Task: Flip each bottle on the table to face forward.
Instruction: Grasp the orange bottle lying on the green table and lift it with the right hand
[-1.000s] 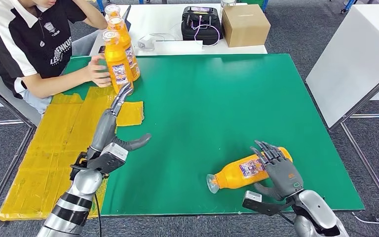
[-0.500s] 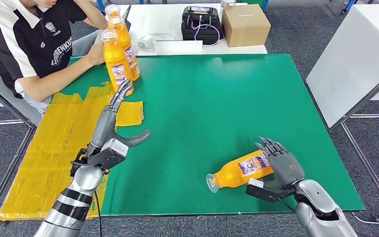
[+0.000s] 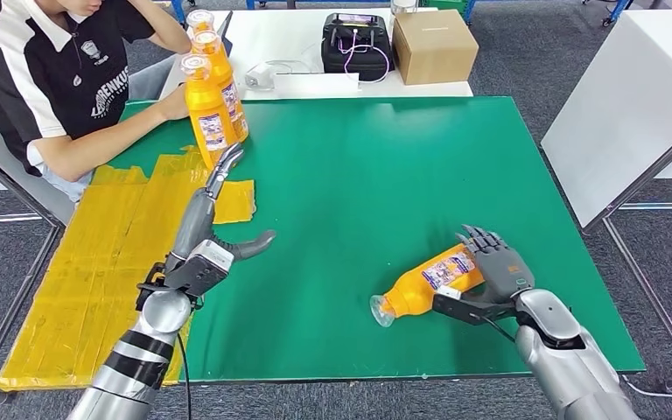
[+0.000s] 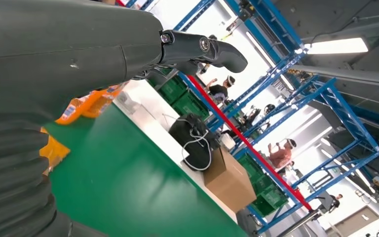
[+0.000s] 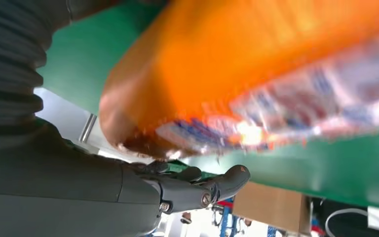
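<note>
My right hand is gripping the lying orange plastic bottle at the green table's near right; my left hand is hovering open-fingered near three upright orange bottles far left.

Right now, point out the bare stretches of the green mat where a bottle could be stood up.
The widest bare stretch is the green mat's middle and far right, between the standing bottles and the lying bottle. The near edge between the left hand and right hand is free too. The far-left corner is crowded with bottles and a person's hand.
</note>
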Available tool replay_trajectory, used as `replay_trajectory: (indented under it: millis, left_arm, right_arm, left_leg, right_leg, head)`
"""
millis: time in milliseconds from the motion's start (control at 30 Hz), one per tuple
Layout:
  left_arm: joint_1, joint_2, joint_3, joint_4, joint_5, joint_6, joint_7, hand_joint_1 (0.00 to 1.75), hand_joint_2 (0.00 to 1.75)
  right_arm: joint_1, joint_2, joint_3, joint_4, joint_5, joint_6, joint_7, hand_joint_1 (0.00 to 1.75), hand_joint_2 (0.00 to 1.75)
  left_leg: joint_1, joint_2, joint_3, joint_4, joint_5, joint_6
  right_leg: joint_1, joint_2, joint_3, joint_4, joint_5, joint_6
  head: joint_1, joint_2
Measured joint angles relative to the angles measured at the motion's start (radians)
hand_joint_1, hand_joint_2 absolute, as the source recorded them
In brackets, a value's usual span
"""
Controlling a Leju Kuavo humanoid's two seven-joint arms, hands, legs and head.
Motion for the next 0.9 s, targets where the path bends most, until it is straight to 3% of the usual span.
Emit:
replay_trajectory:
  millis: [167, 600, 733, 900]
  left_arm:
    - [-0.006, -0.009, 0.0, 0.026, 0.013, 0.0, -0.007, 0.0, 1.75]
    - [-0.018, -0.016, -0.001, 0.063, 0.028, 0.001, -0.011, 0.0, 1.75]
    - [-0.016, -0.017, -0.003, 0.066, 0.022, 0.001, -0.007, 0.0, 1.75]
    - [-0.007, -0.022, -0.027, 0.064, -0.003, -0.024, 0.02, 0.0, 1.75]
  right_arm:
    - [-0.067, 0.013, 0.045, 0.093, 0.021, 0.007, -0.008, 1.75, 1.75]
    - [-0.145, 0.031, 0.103, 0.198, 0.024, 0.005, -0.009, 1.75, 1.75]
    - [-0.13, 0.044, 0.11, 0.199, -0.006, -0.08, 0.001, 1.75, 1.75]
    - [-0.046, 0.11, 0.056, 0.093, -0.074, -0.166, 0.042, 1.75, 1.75]
  left_leg:
    - [0.0, 0.0, 0.002, 0.0, 0.0, 0.0]
    - [0.0, 0.0, 0.003, 0.0, 0.0, 0.0]
    - [0.0, 0.0, 0.004, 0.0, 0.0, 0.0]
    - [0.0, 0.0, 0.002, 0.0, 0.0, 0.0]
  right_leg:
    - [0.0, 0.0, 0.002, 0.0, 0.0, 0.0]
    - [0.0, 0.0, 0.003, 0.0, 0.0, 0.0]
    - [0.0, 0.0, 0.004, 0.0, 0.0, 0.0]
    - [0.0, 0.0, 0.002, 0.0, 0.0, 0.0]
  head:
    - [0.0, 0.0]
    - [0.0, 0.0]
    - [0.0, 0.0]
    - [0.0, 0.0]
